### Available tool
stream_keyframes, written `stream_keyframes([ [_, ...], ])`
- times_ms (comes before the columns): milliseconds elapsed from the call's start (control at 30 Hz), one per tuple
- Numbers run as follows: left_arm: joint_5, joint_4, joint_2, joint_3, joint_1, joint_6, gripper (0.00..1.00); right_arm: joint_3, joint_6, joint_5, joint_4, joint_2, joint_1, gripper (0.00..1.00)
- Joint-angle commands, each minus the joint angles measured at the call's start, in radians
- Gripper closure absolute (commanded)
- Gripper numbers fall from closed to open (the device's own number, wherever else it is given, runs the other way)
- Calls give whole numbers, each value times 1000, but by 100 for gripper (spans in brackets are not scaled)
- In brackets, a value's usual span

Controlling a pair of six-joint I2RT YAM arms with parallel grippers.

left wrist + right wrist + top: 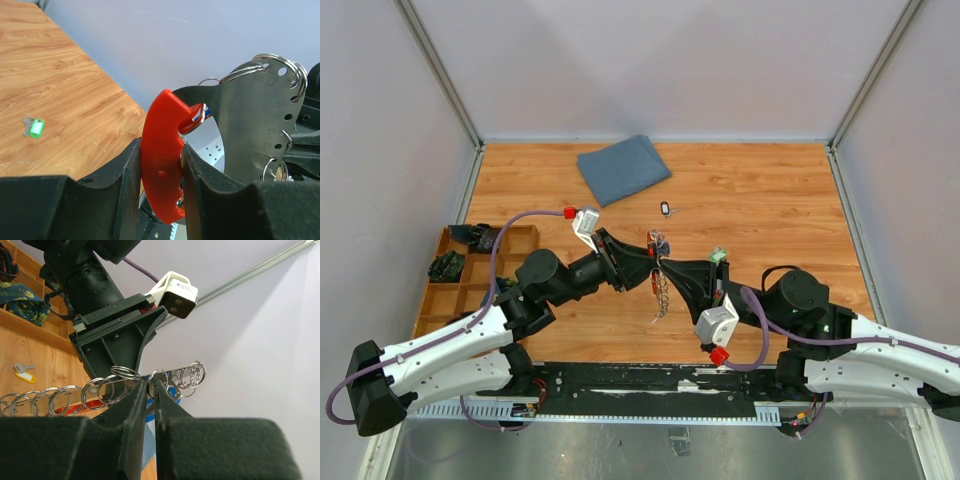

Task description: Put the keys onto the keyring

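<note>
My left gripper [161,146] is shut on the red curved loop of the keyring [160,165], held in the air above the table's middle [657,248]. A silver plate [255,115] carrying several split rings is joined to it. My right gripper [149,386] faces the left one and is shut on a silver ring [150,391] at the plate's edge. A blue key head [172,390] shows just behind its fingers. A yellow-headed key [22,374] lies on the table.
A green-headed key [34,127] lies on the wood. A dark-headed key [665,209] lies behind the grippers. A folded blue cloth [623,168] is at the back. A wooden compartment tray [450,290] with dark items stands at the left edge.
</note>
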Motion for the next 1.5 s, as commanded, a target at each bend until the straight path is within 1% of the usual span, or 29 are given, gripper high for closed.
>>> stream_keyframes([
  [0, 14, 50, -4, -8, 6, 0, 99, 48, 1, 33, 37, -11, 10, 90],
  [533, 20, 55, -3, -9, 7, 0, 99, 39, -6, 75, 60, -19, 11, 90],
  [600, 20, 54, -3, -8, 6, 0, 100, 40, -5, 78, 57, -21, 10, 92],
  [700, 20, 53, -2, -10, 6, 1, 99, 51, 4, 66, 27, -22, 11, 98],
  [767, 22, 51, -3, -9, 6, 2, 99, 77, 14, 68, -16, -25, 11, 100],
  [833, 20, 40, -3, -5, 6, 8, 99, 114, 32, 73, -92, -28, 10, 100],
  [900, 11, 10, -7, 3, 6, 17, 100, 171, 74, 73, -183, -27, 10, 100],
  [1067, -18, -82, -13, 39, 6, 61, 99, 329, 198, 81, -479, 16, 10, 100],
  [1167, -30, -124, -7, 61, 8, 77, 99, 380, 261, 56, -570, 39, 11, 100],
  [1267, -25, -142, 4, 77, 6, 86, 99, 366, 307, 36, -555, 35, 10, 100],
  [1467, -18, -146, 12, 79, 7, 83, 100, 291, 363, 70, -410, 10, 10, 100],
])
